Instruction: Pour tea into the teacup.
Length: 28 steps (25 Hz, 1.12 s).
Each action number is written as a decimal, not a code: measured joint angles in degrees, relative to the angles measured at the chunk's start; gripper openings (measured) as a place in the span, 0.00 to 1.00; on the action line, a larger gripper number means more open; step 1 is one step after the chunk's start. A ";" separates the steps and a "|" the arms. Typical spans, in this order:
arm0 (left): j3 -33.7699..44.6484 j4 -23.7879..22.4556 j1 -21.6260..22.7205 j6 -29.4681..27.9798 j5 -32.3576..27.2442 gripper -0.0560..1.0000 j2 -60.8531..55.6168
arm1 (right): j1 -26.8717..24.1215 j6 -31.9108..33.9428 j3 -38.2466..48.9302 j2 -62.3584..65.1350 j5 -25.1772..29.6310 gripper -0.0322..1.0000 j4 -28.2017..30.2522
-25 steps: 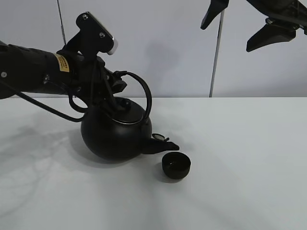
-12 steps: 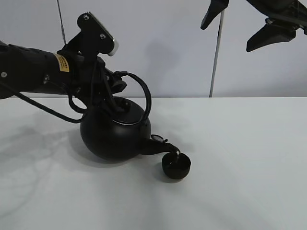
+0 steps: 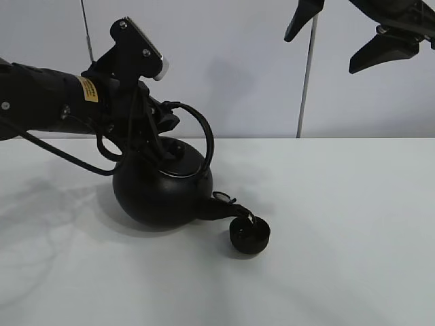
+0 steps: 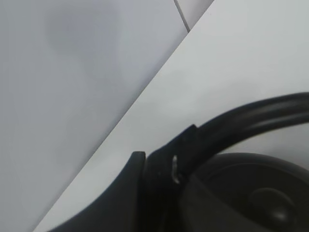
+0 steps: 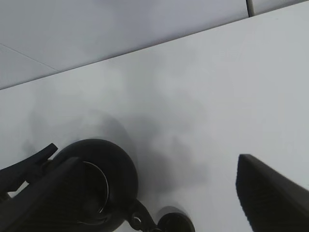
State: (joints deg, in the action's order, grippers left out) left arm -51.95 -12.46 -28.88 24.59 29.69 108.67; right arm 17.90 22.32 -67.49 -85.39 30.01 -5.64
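Left hand (image 3: pixel 162 122) clamps kettle (image 3: pixel 160 193) handle, spout over teacup (image 3: pixel 249 236); yellow arm label (image 3: pixel 86 89) unreadable

You're at a robot lab bench, not a home. A plain white table (image 3: pixel 340 238) meets pale wall panels (image 3: pixel 238 68) with a dark seam (image 3: pixel 305 81) at 12 o'clock. A cabled black robot arm (image 3: pixel 41 102) sits at 9 o'clock.
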 joint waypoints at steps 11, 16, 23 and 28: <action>0.00 0.00 0.00 -0.48 0.00 0.14 0.00 | 0.00 0.00 0.00 0.00 0.00 0.60 0.00; 0.00 0.00 0.00 -4.00 0.00 0.14 0.00 | 0.00 0.00 0.00 0.00 0.00 0.60 0.00; 0.00 0.05 0.00 -8.00 0.10 0.14 -0.19 | 0.00 0.00 0.00 0.00 0.00 0.60 0.00; 0.73 1.16 0.00 -9.81 0.62 0.14 -2.25 | 0.00 0.00 0.00 0.00 0.00 0.60 0.00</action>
State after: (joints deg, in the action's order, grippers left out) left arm -51.22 -11.30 -28.88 14.78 30.30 106.43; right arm 17.90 22.32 -67.49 -85.39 30.01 -5.64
